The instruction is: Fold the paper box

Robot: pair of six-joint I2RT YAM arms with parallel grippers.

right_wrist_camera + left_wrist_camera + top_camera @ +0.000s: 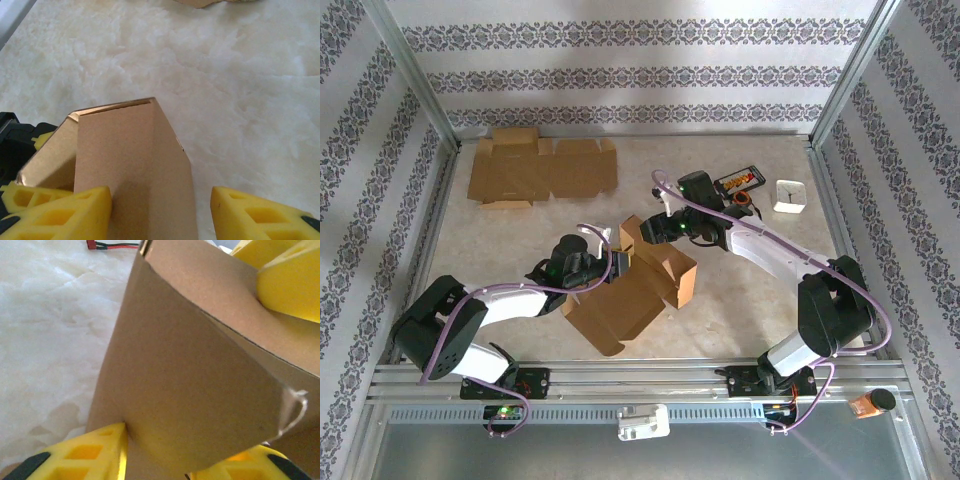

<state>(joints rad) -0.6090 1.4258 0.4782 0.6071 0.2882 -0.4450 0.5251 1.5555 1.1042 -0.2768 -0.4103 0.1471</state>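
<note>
The box (638,285) sits half-folded mid-table (750,310), toward the near edge. The right gripper's (160,200) jaws stand apart around an upright flap. A panel fills the left gripper's (185,447) gap, and I cannot tell whether it is clamped.

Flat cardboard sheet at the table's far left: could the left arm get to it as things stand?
Probably, though not at once. The table toward the flat cardboard sheet is bare, but the left claw straddles a flap of the half-folded box, and must leave it first.
</note>
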